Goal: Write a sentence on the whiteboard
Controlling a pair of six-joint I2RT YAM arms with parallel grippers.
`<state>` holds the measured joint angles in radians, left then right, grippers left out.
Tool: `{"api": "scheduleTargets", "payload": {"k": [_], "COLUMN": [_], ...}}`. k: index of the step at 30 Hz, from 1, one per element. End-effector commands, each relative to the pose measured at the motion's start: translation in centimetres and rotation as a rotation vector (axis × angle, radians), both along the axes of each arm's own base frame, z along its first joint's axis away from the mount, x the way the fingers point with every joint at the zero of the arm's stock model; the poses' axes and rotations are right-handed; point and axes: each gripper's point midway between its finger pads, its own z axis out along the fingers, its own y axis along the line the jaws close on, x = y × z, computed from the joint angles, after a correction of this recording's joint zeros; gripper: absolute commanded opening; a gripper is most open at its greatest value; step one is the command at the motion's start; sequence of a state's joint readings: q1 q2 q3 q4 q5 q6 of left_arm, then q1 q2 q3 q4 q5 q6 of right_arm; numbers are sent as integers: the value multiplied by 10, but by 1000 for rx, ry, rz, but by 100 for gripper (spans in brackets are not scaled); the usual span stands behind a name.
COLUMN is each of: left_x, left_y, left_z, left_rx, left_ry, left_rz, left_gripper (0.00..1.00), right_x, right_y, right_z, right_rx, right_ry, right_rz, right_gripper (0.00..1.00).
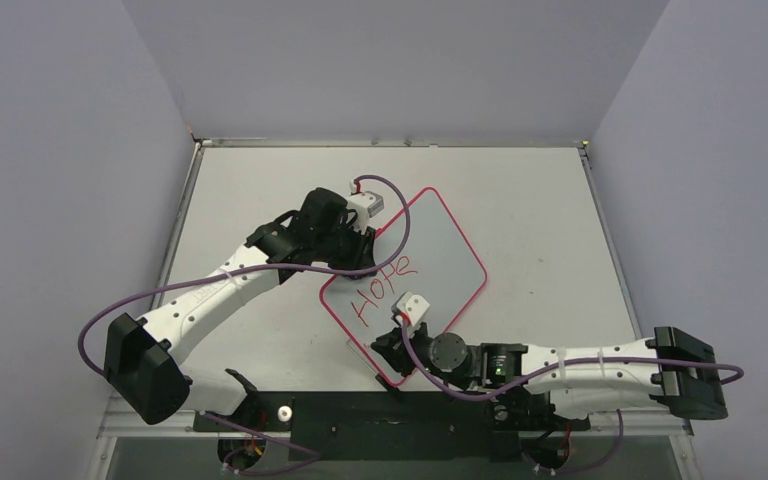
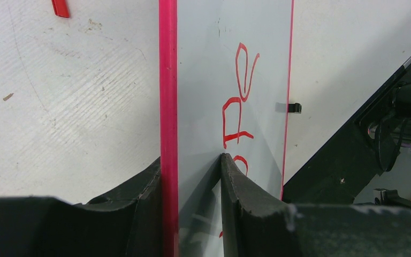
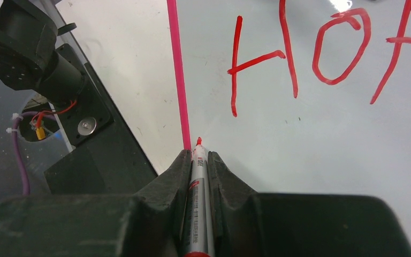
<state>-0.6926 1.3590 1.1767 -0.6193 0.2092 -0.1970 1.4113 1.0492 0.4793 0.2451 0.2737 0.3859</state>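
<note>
The whiteboard [image 1: 440,250] lies at an angle in the middle of the table, white with a red-pink rim. The sentence [image 1: 380,288] reads "Hope" in red near its left side. My left gripper [image 1: 365,262] is shut on the board's upper-left edge; in the left wrist view its jaws [image 2: 190,158] close on the rim and a strip of the board [image 2: 203,80], with the letters [image 2: 241,101] just beyond. My right gripper [image 1: 385,352] is shut on a silver marker [image 3: 198,182]. The marker's red tip sits by the rim, below the "H" [image 3: 259,59] on the board [image 3: 299,150].
A black base plate [image 1: 380,410] runs along the near table edge, with a small white cylinder [image 1: 283,411] on it. A small red piece [image 2: 60,7] lies on the table beyond the left gripper. Purple walls close in on three sides.
</note>
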Motion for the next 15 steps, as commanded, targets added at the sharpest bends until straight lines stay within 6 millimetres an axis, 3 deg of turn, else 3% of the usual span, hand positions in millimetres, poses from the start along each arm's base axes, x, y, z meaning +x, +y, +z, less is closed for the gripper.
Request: {"api": "scheduleTargets", "payload": {"k": [1,15], "left_x": [13,13], "left_y": [47,47], "left_z": [-39,-40], "left_rx": [305,308], "left_ry": [-81,-80], "left_rz": [13,12], "left_gripper": [0,0], "right_x": [-5,-20], "right_y": [-8,-26], "right_z": [-11,-38], "right_rx": [-19,-75], "right_ry": [26,77], "right_rz": [-11,-20], "right_gripper": [0,0]}}
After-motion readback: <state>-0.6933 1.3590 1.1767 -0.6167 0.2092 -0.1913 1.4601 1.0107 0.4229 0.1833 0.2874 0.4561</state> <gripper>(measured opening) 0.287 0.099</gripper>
